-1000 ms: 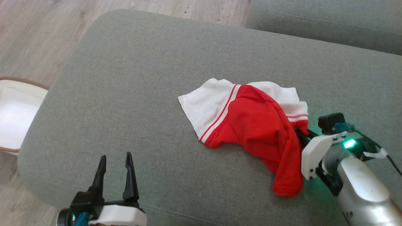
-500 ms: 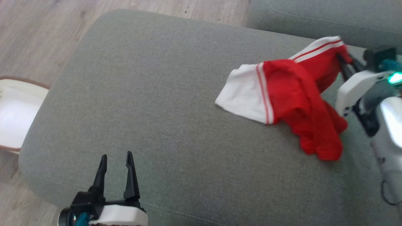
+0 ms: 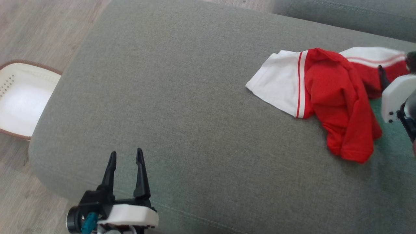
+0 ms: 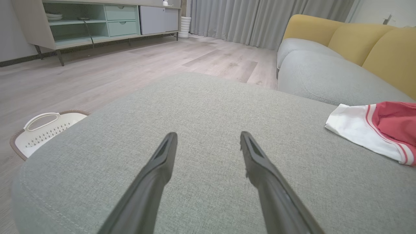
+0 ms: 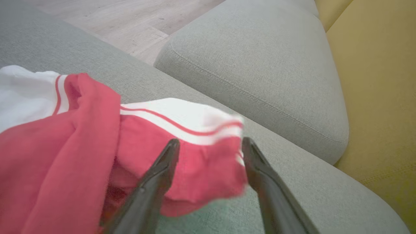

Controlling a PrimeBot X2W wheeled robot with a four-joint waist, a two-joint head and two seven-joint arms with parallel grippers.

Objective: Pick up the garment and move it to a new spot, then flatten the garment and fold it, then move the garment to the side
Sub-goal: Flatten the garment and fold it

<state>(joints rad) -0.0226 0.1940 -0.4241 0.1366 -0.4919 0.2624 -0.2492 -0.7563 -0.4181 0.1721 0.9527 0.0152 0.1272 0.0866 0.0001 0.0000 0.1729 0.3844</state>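
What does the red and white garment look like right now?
The garment is soft red cloth with white panels and thin red stripes. It lies crumpled, not flat, on the grey cushion, toward its right side, with one white panel spread leftward and a red fold trailing nearer the robot. Its striped end sits between the open fingers of the right gripper; whether they touch it is unclear.

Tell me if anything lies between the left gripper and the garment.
Nothing visible does. The left gripper is open over the near edge of the grey cushion. Bare fabric runs from it to the white edge of the garment, up and to the right in the head view.
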